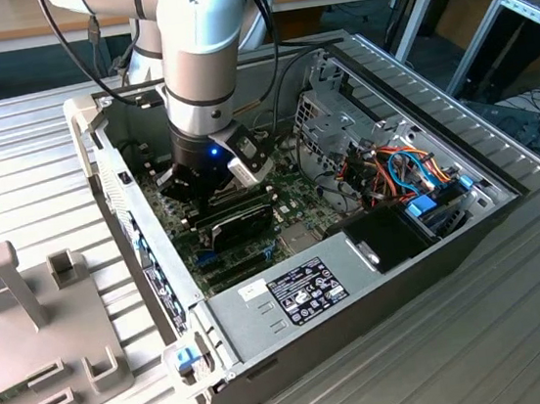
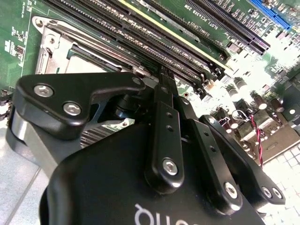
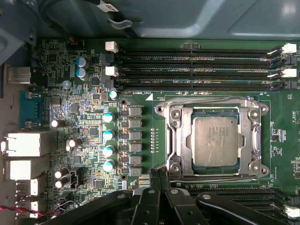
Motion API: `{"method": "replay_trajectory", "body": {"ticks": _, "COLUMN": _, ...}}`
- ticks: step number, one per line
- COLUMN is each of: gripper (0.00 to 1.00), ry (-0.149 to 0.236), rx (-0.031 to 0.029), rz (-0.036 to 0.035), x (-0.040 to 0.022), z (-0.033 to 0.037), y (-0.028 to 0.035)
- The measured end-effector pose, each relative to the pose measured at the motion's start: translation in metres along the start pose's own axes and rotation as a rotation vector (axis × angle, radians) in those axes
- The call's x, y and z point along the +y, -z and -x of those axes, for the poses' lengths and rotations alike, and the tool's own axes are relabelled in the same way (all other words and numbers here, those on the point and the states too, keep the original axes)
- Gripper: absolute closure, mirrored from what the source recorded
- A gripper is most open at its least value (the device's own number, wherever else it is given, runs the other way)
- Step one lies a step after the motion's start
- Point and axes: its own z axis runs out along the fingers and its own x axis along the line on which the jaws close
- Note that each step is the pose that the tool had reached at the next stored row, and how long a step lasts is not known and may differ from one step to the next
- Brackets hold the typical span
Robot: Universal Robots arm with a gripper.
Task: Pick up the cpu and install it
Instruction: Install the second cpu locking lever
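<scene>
first wrist view: claw point(image 3: 157, 176) fingers pressing together, gripping nothing, hovering just beside socket frame point(image 3: 174, 140); cpu point(image 3: 214, 140) sitting inside frame on motherboard point(image 3: 84, 112).

txt log | motherboard point(image 3: 89, 117): white silkscreen by RAM slots point(image 3: 197, 61), too small to read | PSU point(image 1: 239, 314): sticker point(image 1: 306, 291), print illegible | gripper point(image 2: 165, 77): white lettering on body, cut off, unreadable
</scene>
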Motion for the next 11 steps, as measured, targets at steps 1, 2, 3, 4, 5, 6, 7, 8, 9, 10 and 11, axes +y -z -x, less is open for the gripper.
{"method": "replay_trajectory", "body": {"ticks": 1, "gripper": 0.89, "ry": 0.0, "rx": 0.0, "rz": -0.0002, "x": 0.0005, "z": 0.0, "y": 0.0005}}
{"method": "replay_trajectory", "body": {"ticks": 2, "gripper": 0.89, "ry": 0.0, "rx": -0.0002, "rz": 0.0, "x": 0.001, "z": 0.0, "y": 0.001}}
{"method": "replay_trajectory", "body": {"ticks": 3, "gripper": 0.89, "ry": 0.0, "rx": -0.0005, "rz": 0.0006, "x": 0.0015, "z": 0.0, "y": 0.0016}}
{"method": "replay_trajectory", "body": {"ticks": 4, "gripper": 0.89, "ry": 0.0, "rx": -0.0002, "rz": 0.0004, "x": 0.0023, "z": 0.0001, "y": 0.0028}}
{"method": "replay_trajectory", "body": {"ticks": 5, "gripper": 0.89, "ry": 0.0, "rx": -0.0002, "rz": 0.0002, "x": 0.0028, "z": 0.0001, "y": 0.0034}}
{"method": "replay_trajectory", "body": {"ticks": 6, "gripper": 0.89, "ry": 0.0, "rx": -0.0002, "rz": 0.0004, "x": 0.0035, "z": 0.0001, "y": 0.004}}
{"method": "replay_trajectory", "body": {"ticks": 7, "gripper": 0.89, "ry": 0.0, "rx": -0.0002, "rz": 0.0004, "x": 0.0038, "z": 0.0002, "y": 0.0049}}
{"method": "replay_trajectory", "body": {"ticks": 8, "gripper": 0.89, "ry": 0.0, "rx": -0.0003, "rz": 0.0004, "x": 0.0039, "z": 0.0001, "y": 0.0061}}
{"method": "replay_trajectory", "body": {"ticks": 9, "gripper": 0.89, "ry": 0.0, "rx": -0.0002, "rz": 0.0004, "x": 0.004, "z": 0.0001, "y": 0.0068}}
{"method": "replay_trajectory", "body": {"ticks": 10, "gripper": 0.89, "ry": 0.0, "rx": -0.0002, "rz": 0.0005, "x": 0.0041, "z": 0.0001, "y": 0.0071}}
{"method": "replay_trajectory", "body": {"ticks": 11, "gripper": 0.89, "ry": 0.0, "rx": -0.0002, "rz": 0.0005, "x": 0.0043, "z": 0.0001, "y": 0.0074}}
